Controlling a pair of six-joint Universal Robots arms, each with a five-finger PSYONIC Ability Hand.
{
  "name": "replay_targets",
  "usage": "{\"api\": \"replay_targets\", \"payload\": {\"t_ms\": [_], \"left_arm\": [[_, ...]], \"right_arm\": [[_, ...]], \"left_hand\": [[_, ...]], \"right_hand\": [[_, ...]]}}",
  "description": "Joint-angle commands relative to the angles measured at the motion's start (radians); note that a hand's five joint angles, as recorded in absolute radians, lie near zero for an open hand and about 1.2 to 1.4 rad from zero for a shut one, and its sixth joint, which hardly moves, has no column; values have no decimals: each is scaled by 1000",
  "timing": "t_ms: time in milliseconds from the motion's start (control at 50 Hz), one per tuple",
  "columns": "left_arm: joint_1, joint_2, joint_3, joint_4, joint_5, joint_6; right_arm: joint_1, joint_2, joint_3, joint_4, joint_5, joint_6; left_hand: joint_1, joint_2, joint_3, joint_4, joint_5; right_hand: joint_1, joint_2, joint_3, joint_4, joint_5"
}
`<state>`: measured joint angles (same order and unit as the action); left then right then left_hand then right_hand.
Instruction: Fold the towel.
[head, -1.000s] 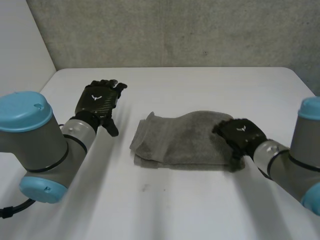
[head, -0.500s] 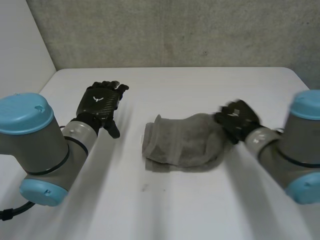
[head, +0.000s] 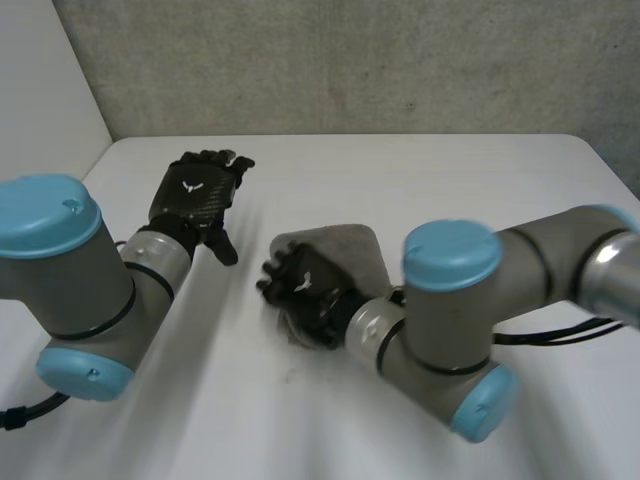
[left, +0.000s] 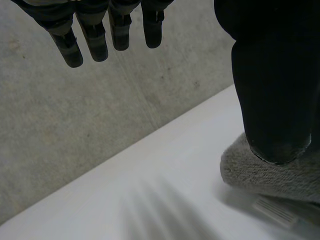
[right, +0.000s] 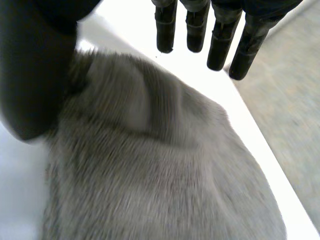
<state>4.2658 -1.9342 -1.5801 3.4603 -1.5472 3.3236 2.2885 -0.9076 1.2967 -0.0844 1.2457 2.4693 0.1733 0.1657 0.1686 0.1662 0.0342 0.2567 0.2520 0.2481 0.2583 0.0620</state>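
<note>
Towel lay folded into a small grey pad near the middle of the white table, a bit left of centre. Right arm reached across from the right side, and the right hand sat over the towel's left, near end. In the right wrist view its fingers were straight and spread wide above the towel, with the thumb at the cloth's edge. Could not tell whether the thumb touched; nothing was pinched.

Left hand hung over bare table at far left, well apart from the towel and touching nothing. In the left wrist view its fingers were straight and relaxed, hand wide, holding nothing. The thumb lined up in front of the towel's rounded edge. Grey concrete wall ran behind the table's far edge.
</note>
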Motion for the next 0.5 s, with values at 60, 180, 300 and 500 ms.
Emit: {"api": "replay_targets", "payload": {"t_ms": [60,180,300,500], "left_arm": [[-21,-15,81,-3,-4,-10],[-95,-51,167,-47,-10,-99],[-165,-146,265,-186,-14,-199],[-213,-284,313,-314,-168,-274]], "right_arm": [[-207,-203,119,6,34,438],[-282,-237,127,18,35,579],[-291,-215,82,100,38,593],[-276,-70,-59,235,69,605]], "left_hand": [[1,9,6,8,-34],[8,16,13,15,-28],[20,27,24,27,-16],[20,27,24,27,-16]], "right_hand": [[-82,-77,-74,-84,-62],[-82,-77,-74,-84,-62],[-82,-77,-74,-84,-62],[-82,-77,-74,-84,-62]]}}
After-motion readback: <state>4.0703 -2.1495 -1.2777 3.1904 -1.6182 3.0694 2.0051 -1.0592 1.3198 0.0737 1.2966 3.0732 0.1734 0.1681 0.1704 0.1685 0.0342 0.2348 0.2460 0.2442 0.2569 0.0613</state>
